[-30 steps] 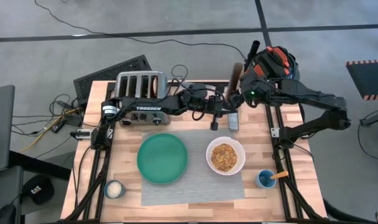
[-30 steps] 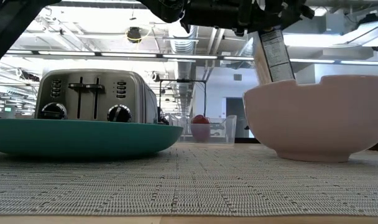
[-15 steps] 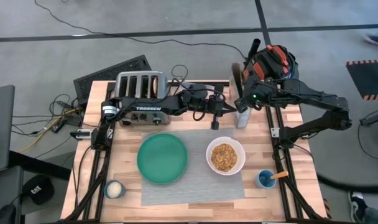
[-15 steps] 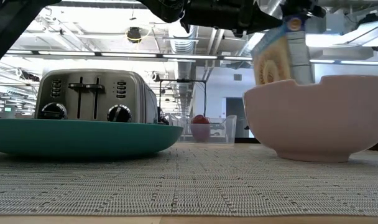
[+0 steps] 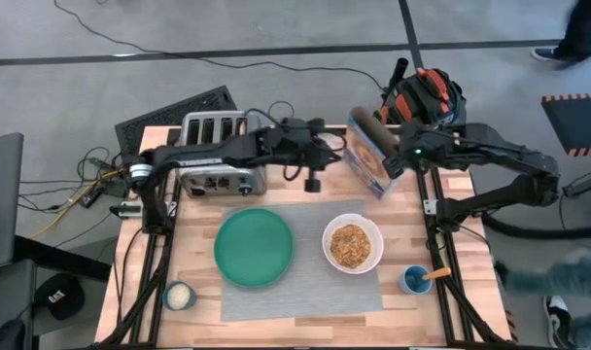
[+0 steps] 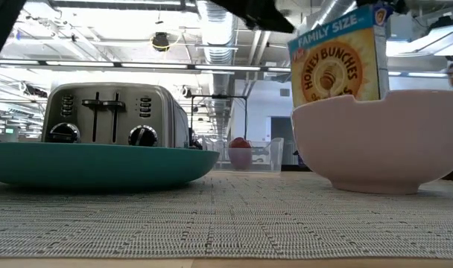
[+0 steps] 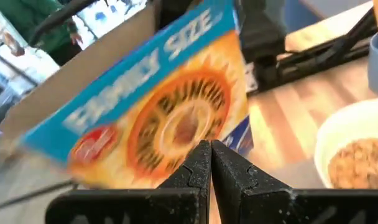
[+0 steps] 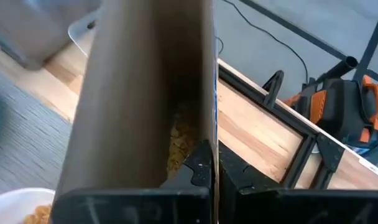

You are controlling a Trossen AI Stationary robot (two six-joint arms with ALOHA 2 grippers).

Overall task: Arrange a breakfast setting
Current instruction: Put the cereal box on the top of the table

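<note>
An open cereal box (image 5: 366, 156) is at the far right of the table, beyond the white bowl (image 5: 352, 245) that holds cereal. My right gripper (image 8: 209, 163) is shut on the box's open top. The bowl and the teal plate (image 5: 254, 248) rest on the grey placemat (image 5: 305, 292). My left gripper (image 5: 313, 182) hangs shut and empty just right of the toaster (image 5: 221, 146), its fingers (image 7: 201, 163) pointing toward the box's printed front (image 7: 170, 118). A dark-red fruit (image 6: 240, 144) lies in a clear tub beyond the plate. The bread is in the toaster's rightmost slot. My right gripper pinches a side wall of the cereal box at its open top rim (image 8: 211, 134), one finger inside the box and one outside. The fingers come from above, pointing down into the box. The box stands slightly tilted (image 6: 338, 63); the bowl hides its bottom.
A blue cup (image 5: 416, 280) with a wooden handle sticking out stands near the right front corner. A small blue-grey cup (image 5: 179, 295) stands at the left front. Cables and a dark tray lie beyond the toaster. A person's legs show past the table's right side.
My right gripper has swung the cereal box from tipped toward the bowl back to nearly upright and turned its printed front toward the near edge. My left gripper, shut throughout, has drawn back from beside the box toward the toaster.
</note>
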